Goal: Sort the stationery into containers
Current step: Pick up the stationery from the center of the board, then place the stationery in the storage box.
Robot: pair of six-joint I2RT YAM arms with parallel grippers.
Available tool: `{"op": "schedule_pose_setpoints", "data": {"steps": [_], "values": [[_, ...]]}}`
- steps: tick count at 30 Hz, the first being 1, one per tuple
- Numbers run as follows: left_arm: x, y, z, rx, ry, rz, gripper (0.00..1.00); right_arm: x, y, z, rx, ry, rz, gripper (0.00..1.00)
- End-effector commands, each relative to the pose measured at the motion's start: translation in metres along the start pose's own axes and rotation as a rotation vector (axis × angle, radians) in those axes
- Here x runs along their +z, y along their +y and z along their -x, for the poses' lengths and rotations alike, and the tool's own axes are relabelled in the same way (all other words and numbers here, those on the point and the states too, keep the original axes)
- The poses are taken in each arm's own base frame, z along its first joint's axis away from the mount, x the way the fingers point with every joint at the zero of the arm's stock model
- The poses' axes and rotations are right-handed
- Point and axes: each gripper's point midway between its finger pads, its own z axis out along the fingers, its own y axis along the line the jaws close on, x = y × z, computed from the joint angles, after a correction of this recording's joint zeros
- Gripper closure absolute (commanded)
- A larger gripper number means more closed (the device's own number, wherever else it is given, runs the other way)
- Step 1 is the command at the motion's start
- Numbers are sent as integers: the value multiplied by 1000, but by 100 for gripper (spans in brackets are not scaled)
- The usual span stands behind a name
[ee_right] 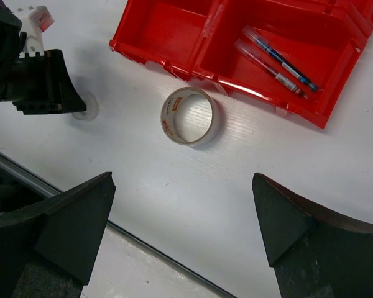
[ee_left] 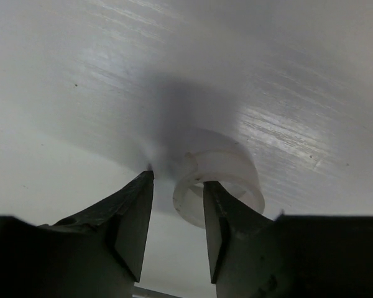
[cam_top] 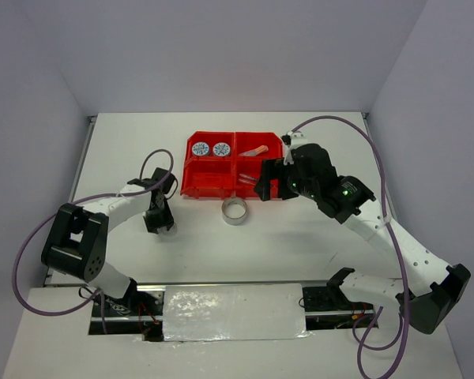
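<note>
Small clear tape ring (ee_left: 227, 162) lies flat on the white surface (ee_left: 81, 93), centre of the left wrist view, its near-left wall between the left fingers (ee_left: 133, 217), which stand partly apart, not yet clamped. Right fingers (ee_right: 68, 223) gape wide above the silvery-grey tape ring (ee_right: 168, 118), which sits just below the red tray (ee_right: 155, 31) holding two pens (ee_right: 280, 59) at upper right

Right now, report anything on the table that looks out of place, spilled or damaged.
Two items sit outside the red tray: the silvery tape ring on the table just in front of it, and the small clear tape ring at the left gripper. Nothing looks spilled or damaged; the pens and patterned rolls lie inside compartments.
</note>
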Motion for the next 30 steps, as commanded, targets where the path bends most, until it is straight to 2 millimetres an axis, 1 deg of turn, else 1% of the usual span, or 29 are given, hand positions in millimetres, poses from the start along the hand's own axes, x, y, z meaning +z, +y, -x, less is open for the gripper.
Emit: {"op": "schedule_pose_setpoints", "data": {"steps": [1,2,3,5,6,7,8,9,11,12,13,14,15,16,17,18,19,20,21,22,23,24,25,27,28,30], "values": [[8,-1,-4,-29,1,-1,51,-8,6,17,-26,-36,13,2],[11,-1,-6,-30,8,-2,60,-8,7,18,-27,-37,13,2],[13,-1,-8,-28,16,0,80,-8,6,18,-28,-37,10,2],[9,-2,-6,-27,12,1,99,-8,7,20,-29,-41,12,2],[-5,-4,3,-26,-22,3,100,-9,7,22,-31,-46,11,2],[-16,-8,8,-17,-51,-7,100,-9,7,24,-32,-48,10,2],[-43,-19,27,-38,-129,-61,100,-10,6,26,-35,-56,0,2],[-58,-22,34,-36,-164,-83,100,-10,5,26,-36,-57,-6,1],[-93,-37,54,-19,-262,-171,100,-10,1,28,-32,-62,-23,1],[-115,-55,73,-14,-326,-250,100,-9,-2,28,-26,-60,-35,1],[-127,-67,79,29,-349,-311,100,-8,-4,28,-19,-58,-41,1],[-142,-80,93,42,-392,-349,100,-7,-6,27,-7,-54,-47,1],[-150,-90,101,55,-423,-366,100,-6,-5,27,-4,-53,-45,1],[-142,-96,107,83,-416,-340,100,-6,-6,27,-1,-52,-46,1],[-155,-106,123,85,-448,-359,100,-6,-5,27,-1,-50,-41,1],[-155,-112,129,97,-448,-350,100,-6,-3,28,-1,-49,-35,1],[-152,-117,134,126,-444,-334,100,-7,-2,28,-1,-46,-33,1],[-148,-131,145,144,-445,-328,100,-9,-2,28,-2,-45,-30,1],[-146,-138,149,160,-450,-322,100,-9,-2,29,-4,-43,-29,1],[-128,-145,150,191,-420,-288,100,-11,-2,29,-5,-42,-30,1],[-134,-153,160,194,-441,-290,100,-13,-1,29,-5,-44,-27,1],[-131,-157,162,203,-437,-280,100,-14,-1,29,-6,-43,-25,1],[-124,-165,166,220,-429,-264,100,-17,-2,30,-4,-47,-27,1],[-118,-169,170,232,-427,-236,100,-20,-2,30,-1,-53,-26,1],[-108,-171,169,242,-412,-216,100,-22,-2,31,1,-62,-26,1],[-105,-175,171,247,-402,-213,100,-24,-3,30,2,-60,-26,1]]}}
